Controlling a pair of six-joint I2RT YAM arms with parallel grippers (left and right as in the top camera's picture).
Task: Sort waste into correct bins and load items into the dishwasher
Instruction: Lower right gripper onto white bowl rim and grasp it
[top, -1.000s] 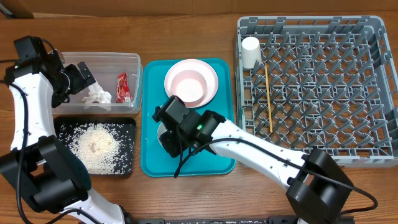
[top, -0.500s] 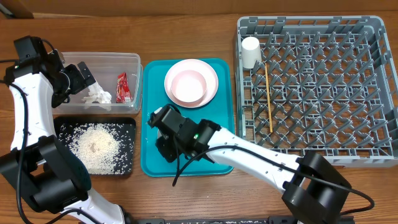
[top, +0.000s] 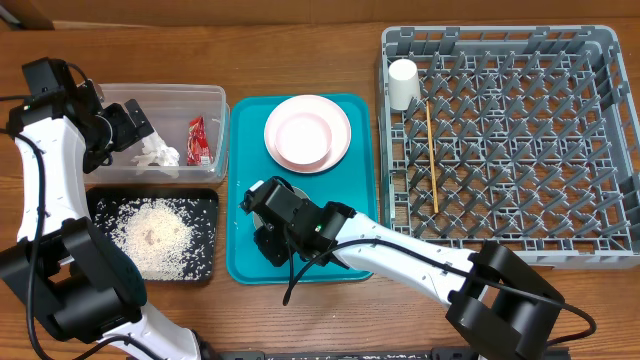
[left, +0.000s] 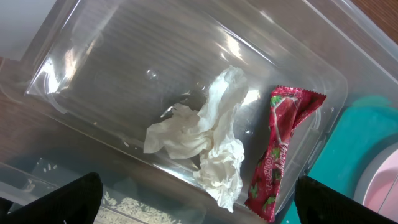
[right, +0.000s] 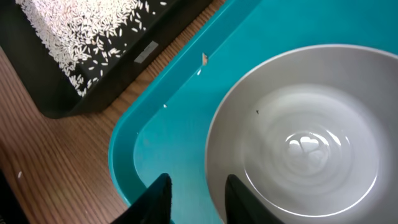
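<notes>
A grey-white bowl (right: 298, 137) sits on the teal tray (right: 180, 130). My right gripper (right: 199, 198) is low over it and open, one finger inside the bowl and the other outside the rim on the tray. In the overhead view this gripper (top: 268, 238) covers the bowl. My left gripper (left: 202, 200) hangs wide open over the clear tub (left: 124, 68), which holds the crumpled tissue (left: 211, 137) and the red wrapper (left: 280, 149). The pinkish bowl sits on the pink plate (top: 307, 133). The white cup (top: 403, 83) and a chopstick (top: 432, 155) rest in the grey rack (top: 520, 150).
The black tray (top: 200, 205) with loose rice (top: 152, 235) lies left of the teal tray (top: 362, 175), just beyond its raised rim. The clear tub (top: 215, 105) stands behind it. The rack fills the right side of the wooden table.
My right gripper has lowered a little over the teal tray and now straddles the grey-white bowl's rim. The left arm has not moved.
</notes>
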